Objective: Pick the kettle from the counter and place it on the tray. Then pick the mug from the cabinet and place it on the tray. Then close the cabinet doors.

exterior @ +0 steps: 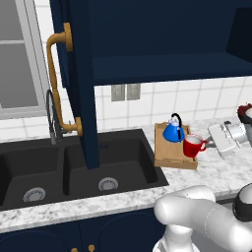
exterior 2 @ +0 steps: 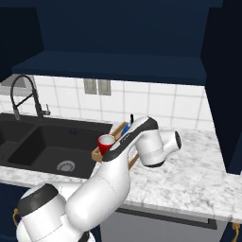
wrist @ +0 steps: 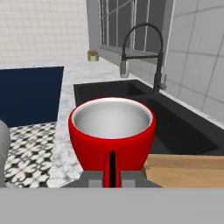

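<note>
Red mug (exterior: 194, 146) pinched by its handle between the fingers of the gripper (wrist: 112, 177); fingers pressed close on either side of the thin red handle, seen head-on in the hand view. Mug upright, pale inside showing, open mouth up. Sits at the near right corner of the tray (exterior: 165, 156), over its rim; cannot tell whether the base touches the wood or hangs just above it. Wrist reaching in from the right of the tray, level with the mug.

Blue kettle (exterior: 173, 130) upright on the tray, at its back, just behind and left of the mug, black arched handle on top. From the right base view, kettle mostly hidden behind the arm, a sliver of blue beside the mug (exterior 2: 106, 143).

Tray lying on the marble counter (exterior: 216, 172), immediately right of the black double sink (exterior: 74, 170). Black faucet (exterior: 52, 118) with coiled neck behind the sink, left of the tray.

Above the tray, navy cabinet (exterior: 162, 66), shelf exposed. Left cabinet door (exterior: 81, 74) swung out edge-on toward the camera, above the sink and left of the tray, long curved brass handle (exterior: 58, 81) on its outer face. Right door (exterior 2: 227, 85) also standing open, right of the tray in the right base view.

Small potted plant (wrist: 92, 55) far beyond the sink, near the window, in the hand view.
</note>
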Motion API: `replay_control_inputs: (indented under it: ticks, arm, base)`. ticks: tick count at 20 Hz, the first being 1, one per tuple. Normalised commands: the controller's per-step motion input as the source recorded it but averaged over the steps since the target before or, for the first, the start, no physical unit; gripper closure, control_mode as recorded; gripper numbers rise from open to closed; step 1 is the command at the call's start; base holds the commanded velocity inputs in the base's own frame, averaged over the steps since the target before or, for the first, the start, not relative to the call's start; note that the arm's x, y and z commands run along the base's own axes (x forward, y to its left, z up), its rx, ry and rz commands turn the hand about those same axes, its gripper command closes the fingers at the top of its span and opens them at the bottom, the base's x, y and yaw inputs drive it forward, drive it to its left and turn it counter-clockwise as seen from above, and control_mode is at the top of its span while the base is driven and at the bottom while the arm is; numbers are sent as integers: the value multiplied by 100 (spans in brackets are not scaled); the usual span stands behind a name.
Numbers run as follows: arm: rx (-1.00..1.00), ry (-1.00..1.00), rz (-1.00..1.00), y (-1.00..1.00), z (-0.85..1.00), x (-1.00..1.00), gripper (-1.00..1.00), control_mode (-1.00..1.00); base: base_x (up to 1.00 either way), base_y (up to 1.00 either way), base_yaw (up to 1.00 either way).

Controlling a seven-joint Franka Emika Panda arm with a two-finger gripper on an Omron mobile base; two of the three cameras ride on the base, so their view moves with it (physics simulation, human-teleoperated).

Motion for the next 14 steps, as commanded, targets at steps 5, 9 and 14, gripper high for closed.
replay_control_inputs:
  ticks: [5,9,14]
  arm:
    - [0,0,0,-13,-28,22,100,-100]
    - [0,0,0,-10,-23,25,100,-100]
    - [0,0,0,-14,-22,25,100,-100]
  base:
    - [0,0,0]
    - [0,0,0]
    - [0,0,0]
